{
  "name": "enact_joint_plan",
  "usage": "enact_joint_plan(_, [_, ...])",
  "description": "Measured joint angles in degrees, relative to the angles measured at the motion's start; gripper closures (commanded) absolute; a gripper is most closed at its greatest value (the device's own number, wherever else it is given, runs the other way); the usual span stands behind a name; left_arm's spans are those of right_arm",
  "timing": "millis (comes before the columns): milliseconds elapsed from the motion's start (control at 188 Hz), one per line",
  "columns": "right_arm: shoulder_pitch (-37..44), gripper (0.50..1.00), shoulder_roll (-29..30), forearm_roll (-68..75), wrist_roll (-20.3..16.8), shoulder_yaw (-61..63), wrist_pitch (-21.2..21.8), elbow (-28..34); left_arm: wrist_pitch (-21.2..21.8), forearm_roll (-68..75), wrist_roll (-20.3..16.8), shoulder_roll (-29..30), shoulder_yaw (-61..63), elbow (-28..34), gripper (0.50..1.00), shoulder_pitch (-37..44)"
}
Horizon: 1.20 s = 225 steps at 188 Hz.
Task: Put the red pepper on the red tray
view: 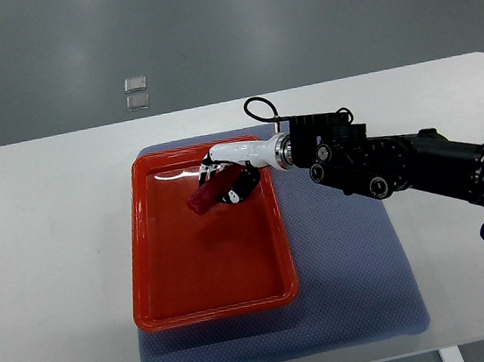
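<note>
A red tray [161,279] lies on a blue-grey mat on the white table. My right arm comes in from the right edge, and its hand [224,179] reaches over the tray's upper part. The fingers are curled around a dark red pepper [203,197], which sticks out to the lower left of the hand, just above or touching the tray floor; I cannot tell which. The left arm does not show.
The blue-grey mat [349,265] spreads under and to the right of the tray. The white table [48,258] extends to the left. Two small clear squares [136,92] lie on the grey floor beyond the table's far edge.
</note>
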Motion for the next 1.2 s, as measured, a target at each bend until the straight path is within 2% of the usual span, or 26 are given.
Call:
enact_joint_plan(186, [-1.44, 1.0, 0.0, -0.02, 0.1, 0.0, -0.58, -0.44, -0.02, 0.0, 0.0, 0.0, 0.01, 0.01, 0.5, -0.01])
enact_joint_plan(192, [-1.46, 0.979, 0.0, -0.02, 0.1, 0.0, -0.6, -0.44, -0.02, 0.0, 0.0, 0.0, 0.01, 0.01, 0.5, -0.01])
enact_joint_plan(197, [-1.47, 0.979, 0.0, -0.02, 0.1, 0.0, -0.61, -0.45, -0.02, 0.0, 0.0, 0.0, 0.02, 0.01, 0.5, -0.01])
enact_joint_plan(208, [-1.52, 0.92, 0.0, -0.02, 0.1, 0.0, -0.67, -0.45, -0.02, 0.0, 0.0, 0.0, 0.03, 0.01, 0.5, -0.01])
enact_joint_plan(213, [-1.54, 0.92, 0.0, -0.01, 0.11, 0.0, -0.69, -0.45, -0.02, 0.0, 0.0, 0.0, 0.03, 0.01, 0.5, -0.01])
enact_joint_plan(229, [-1.59, 0.877, 0.0, 0.02, 0.12, 0.01, -0.77, -0.45, -0.02, 0.0, 0.0, 0.0, 0.04, 0.01, 0.5, -0.01])
enact_joint_plan(319, [-1.69, 0.767, 0.0, 0.19, 0.19, 0.34, -0.96, -0.46, -0.02, 0.0, 0.0, 0.0, 0.08, 0.02, 0.5, -0.01])
enact_joint_plan(325, [-1.69, 0.744, 0.0, 0.2, 0.19, 0.36, -0.97, -0.46, -0.02, 0.0, 0.0, 0.0, 0.08, 0.02, 0.5, -0.01])
enact_joint_plan(341, [-1.7, 0.724, 0.0, 0.24, 0.22, 0.47, -0.97, -0.46, -0.02, 0.0, 0.0, 0.0, 0.09, 0.02, 0.5, -0.01])
enact_joint_plan(357, [-1.7, 0.683, 0.0, 0.27, 0.23, 0.55, -0.97, -0.46, -0.02, 0.0, 0.0, 0.0, 0.09, 0.02, 0.5, -0.01])
enact_joint_plan(389, [-1.71, 0.644, 0.0, 0.32, 0.24, 0.73, -0.97, -0.45, -0.02, 0.0, 0.0, 0.0, 0.09, 0.02, 0.5, -0.02])
enact_joint_plan(463, [-1.71, 0.597, 0.0, 0.37, 0.27, 1.05, -0.97, -0.41, -0.02, 0.0, 0.0, 0.0, 0.09, 0.02, 0.5, -0.03])
enact_joint_plan(729, [-1.25, 0.587, 0.0, 0.65, 0.27, 5.98, -0.83, -0.37, -0.02, 0.0, 0.0, 0.0, 0.03, 0.02, 0.5, -0.01])
enact_joint_plan(916, [-2.19, 0.587, 0.0, 5.89, 0.39, 20.02, -2.27, -0.43, -0.02, 0.0, 0.0, 0.0, 0.0, 0.02, 0.5, -0.01])
enact_joint_plan(1060, [-8.62, 0.587, 0.0, 15.36, 2.96, 35.72, -4.38, -0.49, -0.02, 0.0, 0.0, 0.0, 0.06, -0.03, 0.5, 0.0])
enact_joint_plan(1198, [-17.61, 0.585, -0.01, 31.38, 6.24, 51.56, -4.47, -0.52, -0.01, 0.0, 0.01, 0.0, 0.09, -0.11, 0.5, 0.0])
